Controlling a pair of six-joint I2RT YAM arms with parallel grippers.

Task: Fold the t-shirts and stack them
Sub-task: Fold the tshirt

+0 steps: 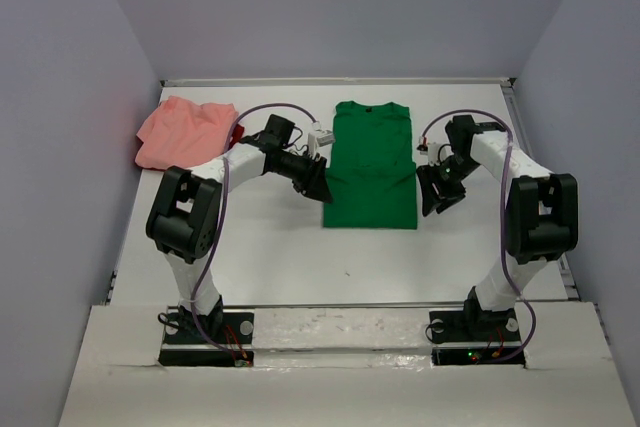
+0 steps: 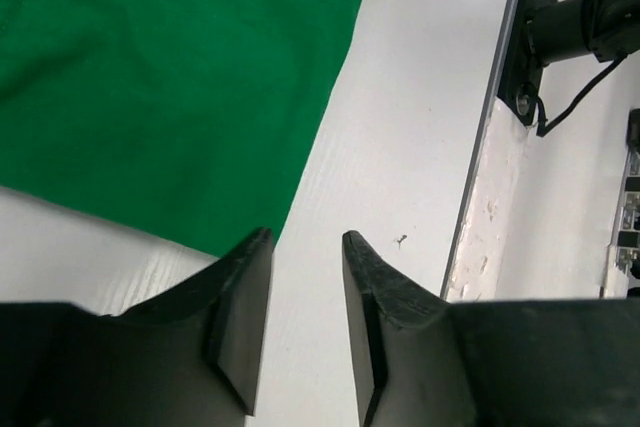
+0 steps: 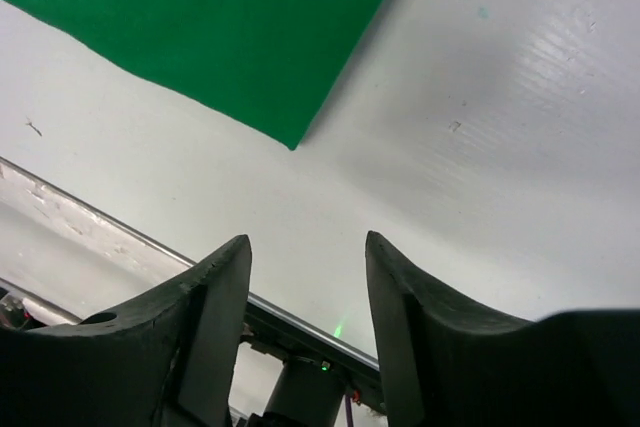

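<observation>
1. Top view: the green t-shirt (image 1: pixel 370 167) lies flat on the white table (image 1: pixel 260 257), just toward 12 o'clock from centre, with its collar at the far end.
2. The salmon-pink t-shirt (image 1: pixel 180 132) lies rumpled at 10 o'clock, well apart from the green one. A sliver of dark red cloth (image 1: pixel 238 137) shows at its 3 o'clock edge, too small to identify.
3. The left gripper (image 1: pixel 318 182) sits at the green shirt's 8 o'clock edge. The right gripper (image 1: pixel 435 192) sits just off its 4 o'clock side. The state of the jaws cannot be told from this view.
4. Left wrist view: this close-up settles it. The left gripper (image 2: pixel 305 237) has its jaws a narrow gap apart, with nothing between them. They are over bare table (image 2: pixel 400 147), just beside the hem corner of the green t-shirt (image 2: pixel 170 77) at 11 o'clock. Whether a finger touches the cloth cannot be told.
5. This view shows the table's metal edge strip (image 2: pixel 485 137) at 2 o'clock.
6. Right wrist view: the right gripper (image 3: pixel 305 242) has its jaws apart, wider than the left pair, and they hold nothing. The corner of the green t-shirt (image 3: pixel 220 17) points in from 12 o'clock, clear of both fingers.
7. Only this view shows a small green light (image 3: pixel 338 330) below the table edge at 6 o'clock.
8. Count: two arms, two grippers, two whole shirts and one red scrap. Only the top view shows the pink shirt and the scrap.
</observation>
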